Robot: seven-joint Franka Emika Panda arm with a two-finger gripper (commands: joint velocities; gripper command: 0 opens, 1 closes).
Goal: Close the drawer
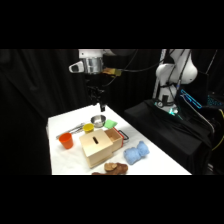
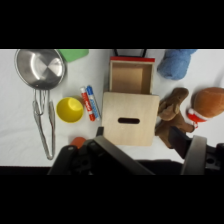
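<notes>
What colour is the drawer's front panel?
Reddish-orange; the drawer front shows best in the wrist view.

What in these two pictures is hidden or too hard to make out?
- Drawer handle: cut by the wrist view's top edge.
- Orange cup: mostly behind the black linkage, wrist view.
- Brown toy: cut by the side view's bottom edge.

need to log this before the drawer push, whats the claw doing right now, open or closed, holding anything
claw: open; it holds nothing and hangs above the table, clear of the drawer, which is pulled out of the wooden box.
</notes>
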